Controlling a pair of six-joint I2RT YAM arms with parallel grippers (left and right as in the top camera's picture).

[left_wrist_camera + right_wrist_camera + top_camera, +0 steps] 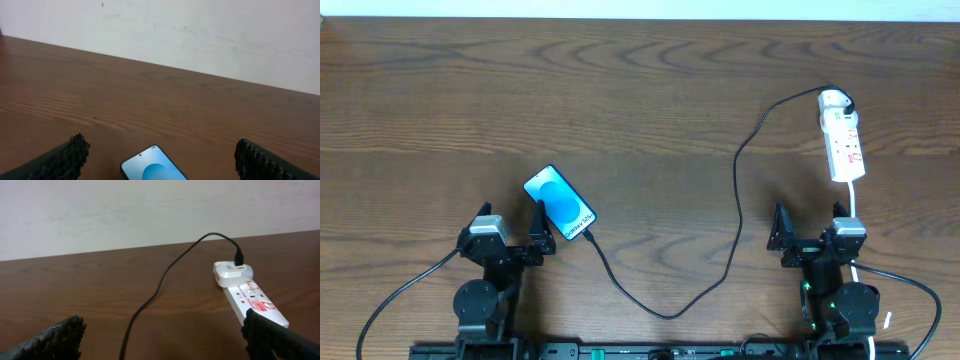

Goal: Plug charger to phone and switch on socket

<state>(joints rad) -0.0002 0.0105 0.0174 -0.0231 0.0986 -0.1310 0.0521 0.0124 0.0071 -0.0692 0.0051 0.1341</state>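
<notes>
phone (152, 167) lies low middle, between fingers (65, 160) of the wide open left gripper (162, 145); right gripper (162, 322) is open, empty too.

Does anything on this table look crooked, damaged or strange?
Nothing is spilled or broken. Only the phone lies at a slant on the table, and the charger runs in a loose loop from the socket to the phone's lower end.
</notes>
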